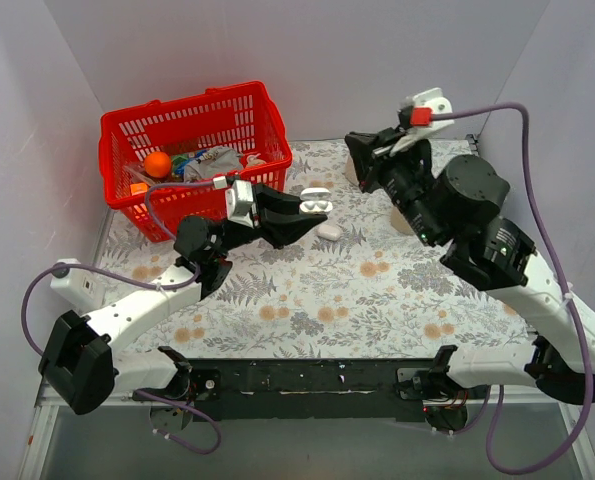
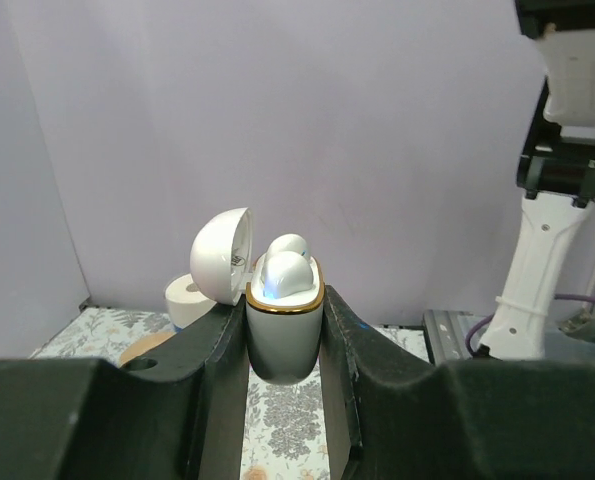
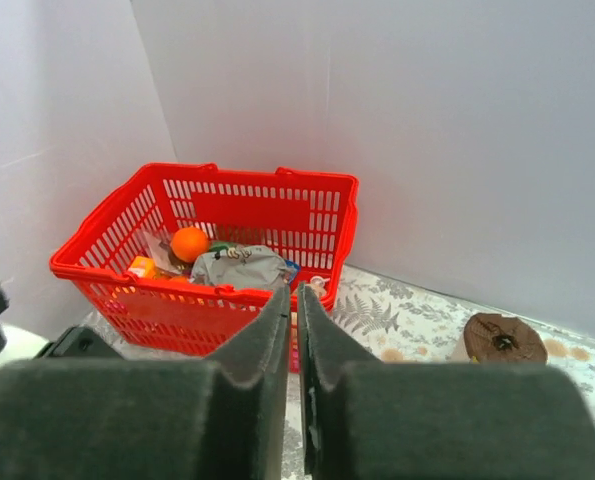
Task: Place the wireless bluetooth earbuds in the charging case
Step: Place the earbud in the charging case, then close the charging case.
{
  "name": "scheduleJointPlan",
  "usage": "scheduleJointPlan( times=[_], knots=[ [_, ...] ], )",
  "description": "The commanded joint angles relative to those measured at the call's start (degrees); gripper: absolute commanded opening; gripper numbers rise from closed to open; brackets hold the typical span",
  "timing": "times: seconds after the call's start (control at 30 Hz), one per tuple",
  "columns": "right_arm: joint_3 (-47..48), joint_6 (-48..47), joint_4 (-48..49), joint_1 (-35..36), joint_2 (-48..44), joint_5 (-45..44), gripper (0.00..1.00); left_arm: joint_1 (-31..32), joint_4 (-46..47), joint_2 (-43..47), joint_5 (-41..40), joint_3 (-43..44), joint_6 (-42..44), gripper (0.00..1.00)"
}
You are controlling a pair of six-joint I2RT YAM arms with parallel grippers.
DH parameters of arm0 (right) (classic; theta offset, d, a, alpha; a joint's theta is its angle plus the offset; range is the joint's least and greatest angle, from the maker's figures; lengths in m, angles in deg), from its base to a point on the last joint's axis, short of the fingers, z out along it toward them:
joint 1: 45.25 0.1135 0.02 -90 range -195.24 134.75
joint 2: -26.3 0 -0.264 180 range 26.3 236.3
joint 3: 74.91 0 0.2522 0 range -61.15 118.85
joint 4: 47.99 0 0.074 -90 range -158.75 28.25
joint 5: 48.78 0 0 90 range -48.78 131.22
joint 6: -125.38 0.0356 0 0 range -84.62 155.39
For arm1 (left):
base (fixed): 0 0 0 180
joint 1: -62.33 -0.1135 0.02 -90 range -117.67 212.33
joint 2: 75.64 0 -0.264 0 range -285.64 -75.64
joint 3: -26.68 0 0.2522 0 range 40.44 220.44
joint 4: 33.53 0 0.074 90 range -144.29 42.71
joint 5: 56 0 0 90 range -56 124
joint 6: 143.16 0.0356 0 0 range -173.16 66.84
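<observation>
Our left gripper [image 2: 285, 318] pinches the case [image 2: 282, 340] by its sides, in the air toward 12 o'clock of the table [image 1: 377, 290]. Both earbuds [image 2: 287, 272] sit inside, and the lid [image 2: 222, 255] is open at 12 o'clock. Our right gripper [image 3: 295, 300] is pressed together and empty. If we tilt the case, the earbuds may drop out.

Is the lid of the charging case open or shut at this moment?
Open. The lid is swung back to the far side of the charging case, and two earbuds show in its mouth.
</observation>
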Motion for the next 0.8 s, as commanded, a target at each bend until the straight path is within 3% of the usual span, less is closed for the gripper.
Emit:
scheduleJointPlan(
  times=[0.0, 0.23, 0.47, 0.77],
  knots=[
    [7.3, 0.64, -12.76, -2.53, 6.06, 2.92, 0.05, 0.2, 1.47, 3.4, 8.3, -1.19, 3.28, 0.0],
    [16.55, 4.16, -25.69, -7.02, 13.44, 16.54, 0.01, 0.28, -6.77, 6.65, 9.98, -1.28, 11.37, 0.0],
    [15.06, 5.74, -27.8, -6.94, 13.8, 26.03, 0.01, 0.28, -7.58, 6.48, 7.08, -0.49, 12.96, 0.0],
    [10.85, 7.23, -29.04, -6.67, 11.87, 29.21, 0.01, 0.28, -4.77, 4.54, 1.81, 0.56, 10.41, 0.0]
  ],
)
